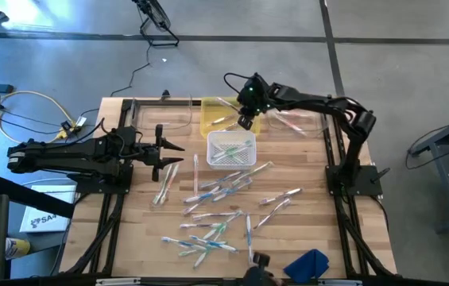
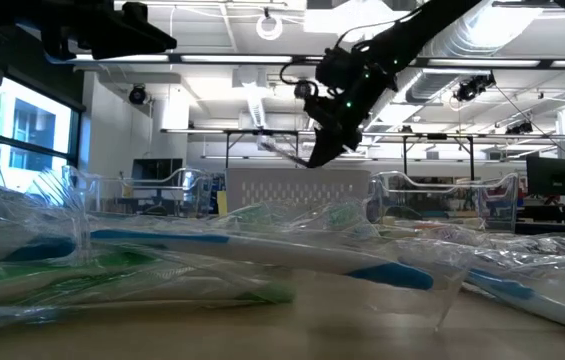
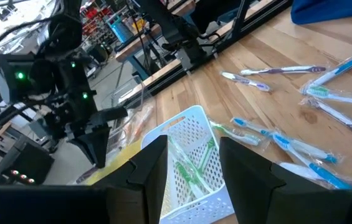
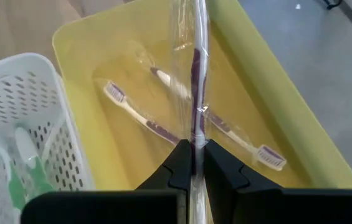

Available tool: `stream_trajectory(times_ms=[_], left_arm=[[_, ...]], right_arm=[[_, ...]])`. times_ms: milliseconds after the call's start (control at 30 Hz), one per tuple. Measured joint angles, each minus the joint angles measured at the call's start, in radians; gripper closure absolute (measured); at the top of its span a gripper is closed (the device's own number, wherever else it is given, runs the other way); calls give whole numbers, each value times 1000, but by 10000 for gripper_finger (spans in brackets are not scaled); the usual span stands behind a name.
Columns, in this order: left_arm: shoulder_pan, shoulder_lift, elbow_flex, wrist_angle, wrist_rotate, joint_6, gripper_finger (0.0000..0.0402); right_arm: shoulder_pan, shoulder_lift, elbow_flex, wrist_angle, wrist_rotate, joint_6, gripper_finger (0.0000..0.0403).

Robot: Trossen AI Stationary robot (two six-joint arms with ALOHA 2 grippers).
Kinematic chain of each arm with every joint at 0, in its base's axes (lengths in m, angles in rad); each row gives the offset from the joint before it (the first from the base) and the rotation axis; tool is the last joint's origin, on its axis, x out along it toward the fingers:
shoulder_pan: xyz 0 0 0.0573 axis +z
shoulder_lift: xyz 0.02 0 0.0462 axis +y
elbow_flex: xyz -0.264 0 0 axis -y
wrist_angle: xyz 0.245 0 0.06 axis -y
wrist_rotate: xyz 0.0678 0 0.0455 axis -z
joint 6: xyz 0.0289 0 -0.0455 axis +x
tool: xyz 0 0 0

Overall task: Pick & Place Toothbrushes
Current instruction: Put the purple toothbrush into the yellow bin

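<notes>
High view shows most of the work undone. Nearest the front edge of the table (image 1: 141, 238) lies a blue cloth (image 1: 310, 263), and just beyond it the loose toothbrushes (image 1: 216, 208) spread across the middle of the boards, about twenty in clear wrappers, mostly white with blue or green ends, a few with purple. None of these has been sorted yet.

Farther back, the left gripper (image 1: 163, 151) hovers at the left over the table, its fingers (image 3: 247, 167) apart and holding nothing, pointing toward the white basket (image 1: 232, 148). That basket sits at the centre, beyond the pile, and already holds a few green-accented brushes (image 4: 26, 174).

Farther still, touching the basket's far side, is the yellow bin (image 4: 88, 50). Two purple-accented brushes (image 4: 144, 118) lie side by side on its floor. The right gripper (image 4: 192, 163) hangs directly above this bin, clamped on a wrapped purple toothbrush (image 4: 195, 74) that points down into it; this brush is not yet released. The low view shows that gripper well above the table.

On either side of the yellow bin, clear trays (image 1: 160, 115) stand along the far edge, the right one (image 1: 297, 121) holding what look like pinkish brushes.

My judgement: sorting by colour is in an early stage, with only a handful placed, one about to drop, and the bulk of the pile remaining.
</notes>
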Motion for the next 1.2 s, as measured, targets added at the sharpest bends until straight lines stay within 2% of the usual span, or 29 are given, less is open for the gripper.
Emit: stream_trajectory(times_ms=[267, 633, 1067, 1200], left_arm=[[0, 0, 0, -1, 0, -7, 261], [0, 0, 0, -2, 0, -8, 261], [0, 0, 0, -2, 0, -8, 261], [0, 0, 0, -2, 0, -9, 261]], right_arm=[[-26, 62, 0, -5, -52, -26, 386], [-35, 77, 0, -30, -50, -41, 383], [-35, 77, 0, -45, -47, -40, 302], [-29, 48, 0, -46, -40, -66, 289]])
